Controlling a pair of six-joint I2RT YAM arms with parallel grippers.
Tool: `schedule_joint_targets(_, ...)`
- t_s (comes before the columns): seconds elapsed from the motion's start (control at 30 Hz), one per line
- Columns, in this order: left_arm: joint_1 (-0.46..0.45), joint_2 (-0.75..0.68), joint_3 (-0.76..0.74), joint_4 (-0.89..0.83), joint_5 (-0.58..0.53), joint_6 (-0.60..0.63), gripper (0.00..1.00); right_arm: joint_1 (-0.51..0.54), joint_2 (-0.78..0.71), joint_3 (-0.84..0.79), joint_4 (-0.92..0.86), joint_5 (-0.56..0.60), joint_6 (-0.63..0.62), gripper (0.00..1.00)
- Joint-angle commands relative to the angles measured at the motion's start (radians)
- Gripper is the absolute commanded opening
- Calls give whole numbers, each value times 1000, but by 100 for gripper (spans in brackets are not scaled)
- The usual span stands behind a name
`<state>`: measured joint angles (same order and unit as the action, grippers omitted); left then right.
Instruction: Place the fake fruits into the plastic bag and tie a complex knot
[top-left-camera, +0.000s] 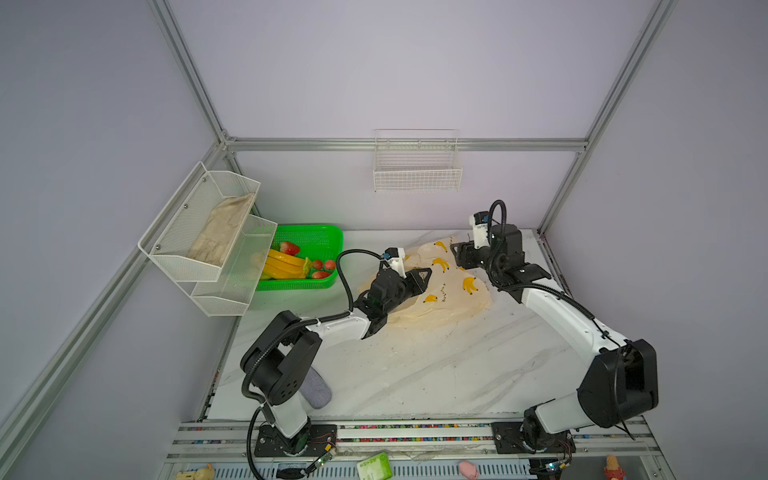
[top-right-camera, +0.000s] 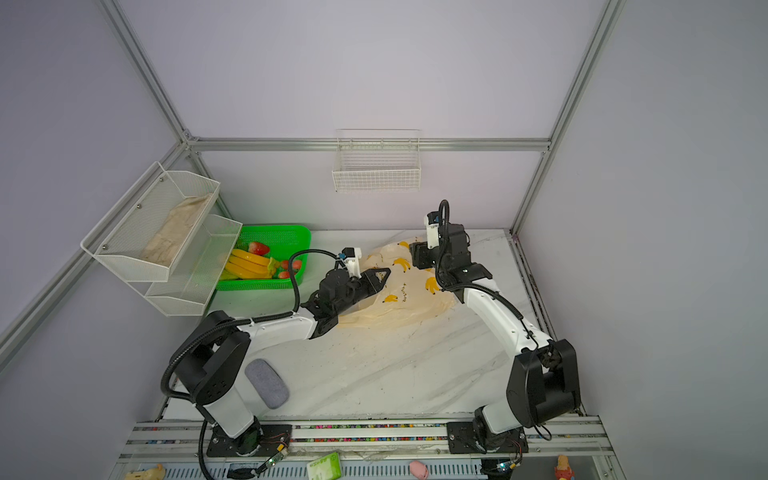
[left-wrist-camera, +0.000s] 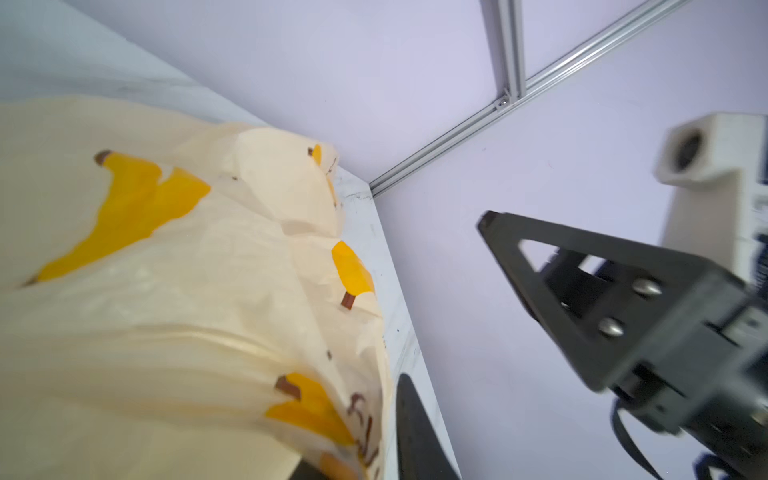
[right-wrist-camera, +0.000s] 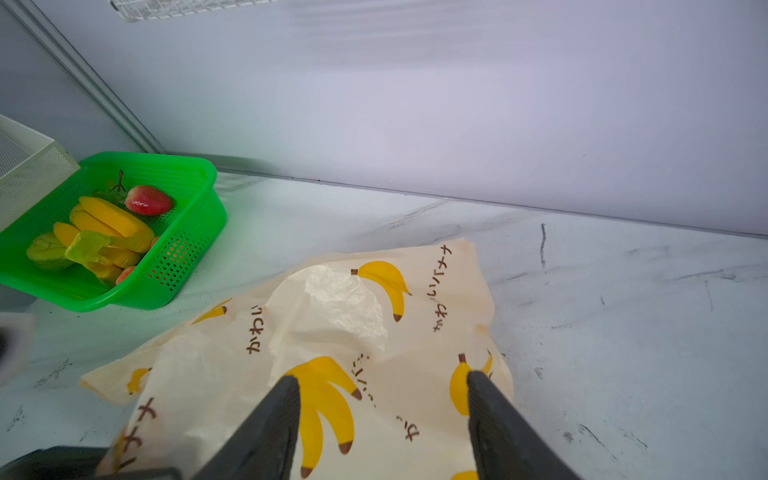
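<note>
Step in hand, as judged: opening the plastic bag (top-left-camera: 457, 303), which lies flat at the table's 12 o'clock. The fake fruits (top-left-camera: 289, 262) sit in the green basket (top-left-camera: 307, 229) at its 10 o'clock. Left end effector (top-left-camera: 426, 275) and right end effector (right-wrist-camera: 382, 380) hover over the bag, fingers apart and empty; next they must pinch the film and spread the mouth.

The plastic bag (top-right-camera: 409, 297) lies crumpled on the worktop (top-right-camera: 395, 374), near its back edge. The left gripper (top-right-camera: 385, 275) is over the left part of the bag, and the right gripper (top-right-camera: 414, 257) is at the bag's far end. The fake fruits (top-right-camera: 249, 264) are in a green basket (top-right-camera: 257, 285) at the back left corner. A grey pad (top-right-camera: 266, 382) lies near the front left corner.
</note>
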<state>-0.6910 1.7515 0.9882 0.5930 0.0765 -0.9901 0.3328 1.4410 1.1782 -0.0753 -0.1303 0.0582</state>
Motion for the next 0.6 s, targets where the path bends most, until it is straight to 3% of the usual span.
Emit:
schedule_joint_targets(0.0, -4, 4, -13, 27, 51, 23, 43, 5, -44, -87, 35, 51, 57, 69)
schedule_joint_targets(0.17, 2, -173, -152, -93, 32, 230, 67, 40, -138, -165, 43, 34, 52, 74)
schedule_joint_targets(0.3, 25, -381, -213, -343, -29, 406, 86, 145, -156, -212, 88, 114, 31, 81)
schedule_joint_targets(0.43, 84, -524, -232, -582, -179, 414, 90, 297, -90, -219, 121, 264, -8, 91)
schedule_joint_targets(0.57, 175, -600, -247, -661, -190, 414, 92, 442, 34, -191, 143, 479, -63, 97)
